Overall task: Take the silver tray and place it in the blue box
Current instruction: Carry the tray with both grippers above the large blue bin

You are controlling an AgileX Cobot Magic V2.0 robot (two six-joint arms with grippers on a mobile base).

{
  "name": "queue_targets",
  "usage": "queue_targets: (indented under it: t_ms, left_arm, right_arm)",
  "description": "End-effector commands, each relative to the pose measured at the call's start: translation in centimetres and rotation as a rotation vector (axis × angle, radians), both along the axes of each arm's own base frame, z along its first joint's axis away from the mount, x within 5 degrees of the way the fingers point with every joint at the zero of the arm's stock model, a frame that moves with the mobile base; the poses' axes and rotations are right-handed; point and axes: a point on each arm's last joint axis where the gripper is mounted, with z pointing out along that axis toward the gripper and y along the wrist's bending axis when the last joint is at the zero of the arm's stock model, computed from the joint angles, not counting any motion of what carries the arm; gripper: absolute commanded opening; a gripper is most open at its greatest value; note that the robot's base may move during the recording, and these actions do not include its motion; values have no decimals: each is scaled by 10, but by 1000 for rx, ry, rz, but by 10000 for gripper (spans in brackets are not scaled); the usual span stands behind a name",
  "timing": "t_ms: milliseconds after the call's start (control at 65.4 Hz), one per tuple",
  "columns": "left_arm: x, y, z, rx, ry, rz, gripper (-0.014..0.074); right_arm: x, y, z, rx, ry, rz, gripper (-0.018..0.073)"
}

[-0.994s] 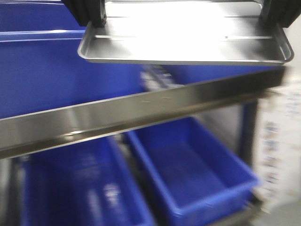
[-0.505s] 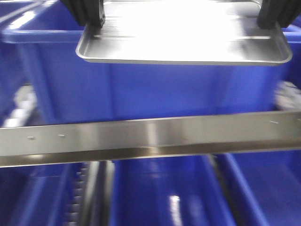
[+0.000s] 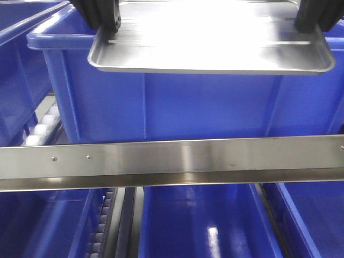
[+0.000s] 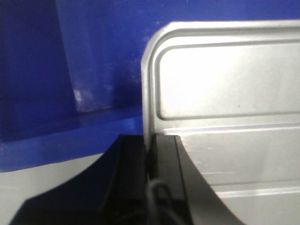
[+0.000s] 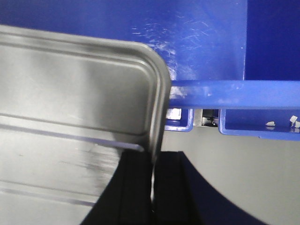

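Front and wrist views of the two-arm carry. We see the silver tray point(image 3: 209, 43) held level at the top of the front view, its floor strongly lit and its two long ridges running across it. The left end effector point(image 3: 102, 16) clamps the tray's left short edge and the right end effector point(image 3: 314, 16) clamps the right short edge. In the left wrist view, the left end effector point(image 4: 149, 150) has its black fingers point(image 4: 133, 183) closed narrowly on the rolled rim just behind a rounded corner. In the right wrist view, the right end effector point(image 5: 153, 173) grips the opposite rim in the same way. The tray hangs in front of and partly over the blue box point(image 3: 215, 107), its near edge crossing the upper part of the box's front wall. From both wrists we see the far corners of the tray against the box's blue wall point(image 4: 93, 56), and the thick rim point(image 5: 234, 89) runs just beside the right corner. We cannot tell whether tray and rim touch. A steel rail point(image 3: 172, 161) crosses below the box. White rollers point(image 3: 43, 126) lie between the box and a neighbouring blue crate point(image 3: 21, 64), and lower blue crates point(image 3: 199, 226) sit beneath the rail.
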Motion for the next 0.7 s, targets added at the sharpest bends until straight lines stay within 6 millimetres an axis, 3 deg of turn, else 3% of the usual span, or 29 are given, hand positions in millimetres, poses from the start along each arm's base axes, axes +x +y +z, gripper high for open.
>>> queue_targets:
  t_ms: [0, 688]
  left_arm:
    - [-6, 4, 26, -45, -91, -28, -105]
    - [-6, 4, 26, -45, -91, -28, -105]
  right_arm:
    - [-1, -2, 25, 26, -131, 21, 59]
    - [-1, -2, 25, 26, -131, 21, 59]
